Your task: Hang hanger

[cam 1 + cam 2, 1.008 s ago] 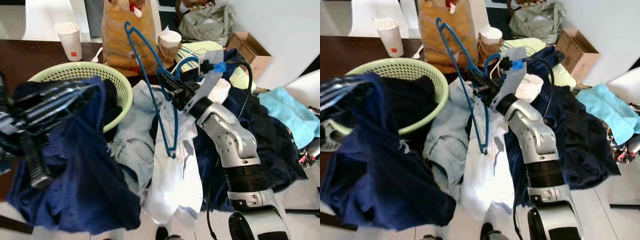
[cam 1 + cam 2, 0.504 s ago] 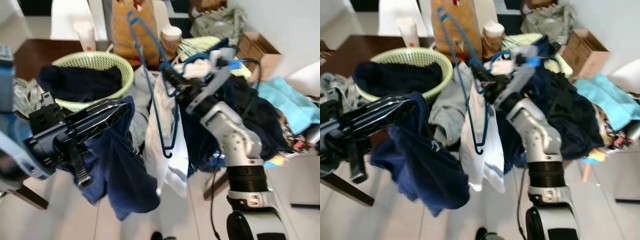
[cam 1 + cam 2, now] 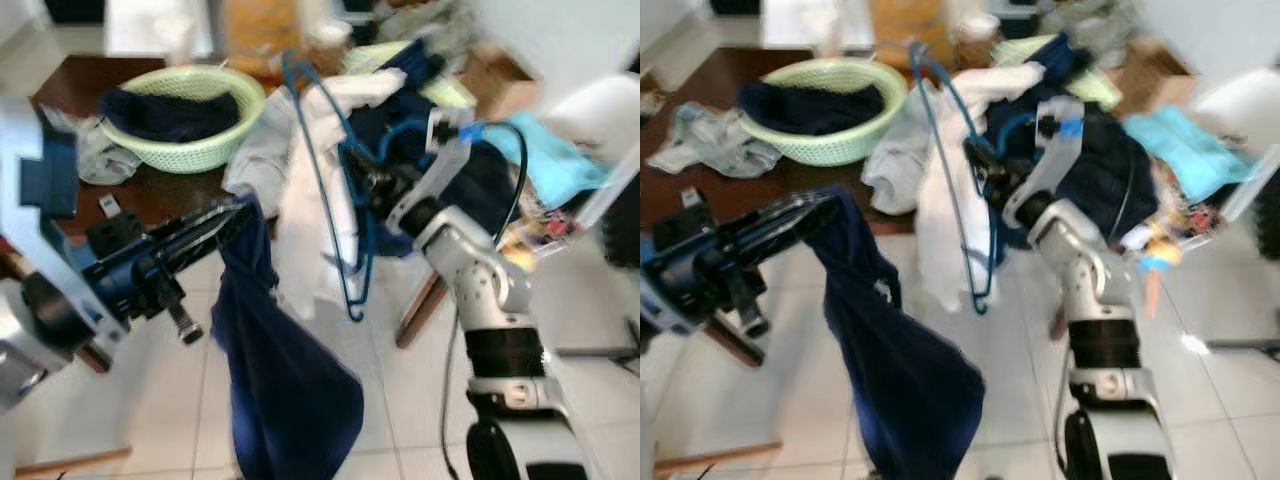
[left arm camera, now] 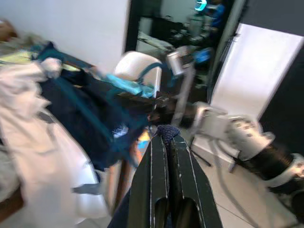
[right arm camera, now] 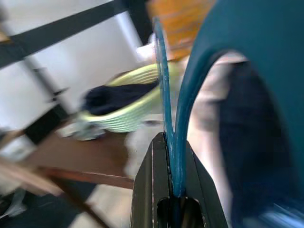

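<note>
Blue hanger [image 3: 335,190]: held upright at centre, clamped in the closed right gripper [image 3: 362,180]. White garment [image 3: 318,200] draped just behind it. Green basket [image 3: 185,125] at 11 o'clock on the dark table [image 3: 170,195]. Navy cloth [image 3: 890,350] pinched by the left gripper [image 3: 235,213], forearm extended.

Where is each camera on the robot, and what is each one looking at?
Left eye view: on the head, looking down at the blue hanger, navy garment and both arms.
Right eye view: same scene; shares the green basket.
Left wrist view: along the left gripper, fingers closed on navy cloth; the right arm is beyond.
Right wrist view: along the right gripper, fingers clamping the hanger; basket behind.
</note>
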{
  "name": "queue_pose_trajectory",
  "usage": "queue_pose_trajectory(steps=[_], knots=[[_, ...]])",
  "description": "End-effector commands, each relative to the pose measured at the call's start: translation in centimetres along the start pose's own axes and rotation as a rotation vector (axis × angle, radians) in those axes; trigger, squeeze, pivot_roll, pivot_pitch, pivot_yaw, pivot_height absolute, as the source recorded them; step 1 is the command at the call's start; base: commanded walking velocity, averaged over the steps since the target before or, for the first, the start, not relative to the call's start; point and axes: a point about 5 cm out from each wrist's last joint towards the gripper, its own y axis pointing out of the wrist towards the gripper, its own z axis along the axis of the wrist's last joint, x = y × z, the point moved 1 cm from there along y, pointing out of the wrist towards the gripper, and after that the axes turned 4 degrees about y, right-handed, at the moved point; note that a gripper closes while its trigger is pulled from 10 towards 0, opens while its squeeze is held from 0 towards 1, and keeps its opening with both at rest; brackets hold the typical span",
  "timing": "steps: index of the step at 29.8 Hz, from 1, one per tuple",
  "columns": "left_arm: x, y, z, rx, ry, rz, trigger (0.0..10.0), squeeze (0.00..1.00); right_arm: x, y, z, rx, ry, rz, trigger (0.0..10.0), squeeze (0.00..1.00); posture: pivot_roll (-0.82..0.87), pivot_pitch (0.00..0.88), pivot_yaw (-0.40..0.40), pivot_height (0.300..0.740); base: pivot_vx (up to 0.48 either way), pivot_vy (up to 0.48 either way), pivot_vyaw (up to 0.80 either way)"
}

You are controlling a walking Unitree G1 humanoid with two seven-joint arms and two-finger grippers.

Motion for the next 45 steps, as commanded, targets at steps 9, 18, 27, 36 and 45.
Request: queue_pose_trajectory(steps=[9, 18, 27, 36, 45], knots=[[-7.4, -5.2, -11.8, -0.598, 0.165, 0.626, 10.0, 0.00, 3.1, -5.0, -5.6, -0.292, -0.191, -0.186, 10.0, 0.00, 0.03, 0.160, -0.087, 0.740, 0.000, 0.000, -0.80], [-8.2, -8.5, -15.7, -0.780, 0.239, 0.740, 10.0, 0.00, 5.5, -6.5, -5.9, -0.326, -0.253, -0.306, 10.0, 0.00, 0.03, 0.157, -0.090, 0.740, 0.000, 0.000, -0.80], [-4.3, -12.3, -24.6, -0.839, -0.032, 0.870, 10.0, 0.00, 9.5, -12.2, -13.8, -0.480, -0.101, -0.473, 10.0, 0.00, 0.03, 0.167, -0.097, 0.740, 0.000, 0.000, -0.80], [0.4, -14.2, -28.6, -0.658, -0.376, 0.990, 10.0, 0.00, 10.0, -18.0, -19.2, -0.544, 0.154, -0.578, 10.0, 0.00, 0.04, 0.169, -0.091, 0.740, 0.000, 0.000, -0.80], [-0.1, -14.7, -29.3, -0.615, -0.403, 0.971, 10.0, 0.00, 10.6, -18.2, -20.0, -0.568, 0.190, -0.613, 10.0, 0.00, 0.04, 0.152, -0.073, 0.740, 0.000, 0.000, -0.80]])
